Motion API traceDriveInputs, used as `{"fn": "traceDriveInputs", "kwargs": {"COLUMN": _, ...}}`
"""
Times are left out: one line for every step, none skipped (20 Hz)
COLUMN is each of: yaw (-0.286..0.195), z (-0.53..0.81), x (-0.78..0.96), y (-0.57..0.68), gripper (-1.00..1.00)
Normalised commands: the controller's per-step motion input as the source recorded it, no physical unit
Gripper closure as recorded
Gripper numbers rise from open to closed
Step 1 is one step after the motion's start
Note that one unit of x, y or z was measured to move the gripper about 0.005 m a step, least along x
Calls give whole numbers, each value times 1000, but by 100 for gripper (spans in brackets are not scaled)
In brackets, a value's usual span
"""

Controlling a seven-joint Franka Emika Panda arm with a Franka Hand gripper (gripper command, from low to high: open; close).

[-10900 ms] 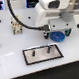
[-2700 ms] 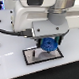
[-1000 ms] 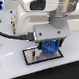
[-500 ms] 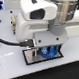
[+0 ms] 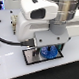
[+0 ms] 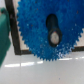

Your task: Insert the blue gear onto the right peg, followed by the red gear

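Note:
The blue gear point(image 5: 48, 52) lies flat on the grey black-edged plate point(image 5: 32, 58), toward the exterior view's right. In the wrist view the blue gear point(image 6: 37, 42) fills most of the picture. The dark right peg point(image 6: 54, 36) shows through its centre hole. My gripper point(image 5: 47, 45) hangs just above the gear, largely hidden under the white arm. Nothing grips the hub. One teal finger point(image 6: 4, 30) stands apart from the gear's rim. The red gear is out of view.
The bulky white arm point(image 5: 35, 20) covers the back of the white table point(image 5: 11, 66). A dark cable point(image 5: 6, 40) runs in from the exterior view's left. The plate's black edge point(image 6: 14, 40) shows beside the gear.
Earlier the blue gear was carried to the plate and lowered. Over the last second the arm has lifted slightly while the gear stays on the plate.

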Motion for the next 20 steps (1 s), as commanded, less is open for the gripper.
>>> {"fn": "traceDriveInputs", "kwargs": {"yaw": 0, "z": 457, "x": -128, "y": 109, "gripper": -100}}
{"fn": "traceDriveInputs", "kwargs": {"yaw": 0, "z": 539, "x": -144, "y": 117, "gripper": -100}}
{"fn": "traceDriveInputs", "kwargs": {"yaw": 0, "z": 548, "x": -237, "y": 170, "gripper": -100}}
{"fn": "traceDriveInputs", "kwargs": {"yaw": 0, "z": 547, "x": -286, "y": 217, "gripper": -100}}
{"fn": "traceDriveInputs", "kwargs": {"yaw": 0, "z": 417, "x": -344, "y": 222, "gripper": -100}}
{"fn": "traceDriveInputs", "kwargs": {"yaw": 0, "z": 331, "x": -457, "y": 241, "gripper": -100}}
{"fn": "traceDriveInputs", "kwargs": {"yaw": 0, "z": 262, "x": -495, "y": 223, "gripper": -100}}
{"fn": "traceDriveInputs", "kwargs": {"yaw": 0, "z": 213, "x": -584, "y": 304, "gripper": -100}}
{"fn": "traceDriveInputs", "kwargs": {"yaw": 0, "z": 196, "x": -506, "y": 259, "gripper": -100}}
{"fn": "traceDriveInputs", "kwargs": {"yaw": 0, "z": 153, "x": -626, "y": 272, "gripper": -100}}
{"fn": "traceDriveInputs", "kwargs": {"yaw": 0, "z": 86, "x": -651, "y": 275, "gripper": -100}}
{"fn": "traceDriveInputs", "kwargs": {"yaw": 0, "z": 63, "x": -684, "y": 314, "gripper": -100}}
{"fn": "traceDriveInputs", "kwargs": {"yaw": 0, "z": 122, "x": -617, "y": 355, "gripper": -100}}
{"fn": "traceDriveInputs", "kwargs": {"yaw": 0, "z": 58, "x": -607, "y": 421, "gripper": -100}}
{"fn": "traceDriveInputs", "kwargs": {"yaw": 0, "z": 14, "x": -563, "y": 437, "gripper": -100}}
{"fn": "traceDriveInputs", "kwargs": {"yaw": 0, "z": 40, "x": -539, "y": 441, "gripper": -100}}
{"fn": "traceDriveInputs", "kwargs": {"yaw": 0, "z": 13, "x": -580, "y": 471, "gripper": -100}}
{"fn": "traceDriveInputs", "kwargs": {"yaw": 0, "z": 5, "x": -579, "y": 438, "gripper": -100}}
{"fn": "traceDriveInputs", "kwargs": {"yaw": 0, "z": 15, "x": -570, "y": 520, "gripper": -100}}
{"fn": "traceDriveInputs", "kwargs": {"yaw": 0, "z": 1, "x": -586, "y": 519, "gripper": -100}}
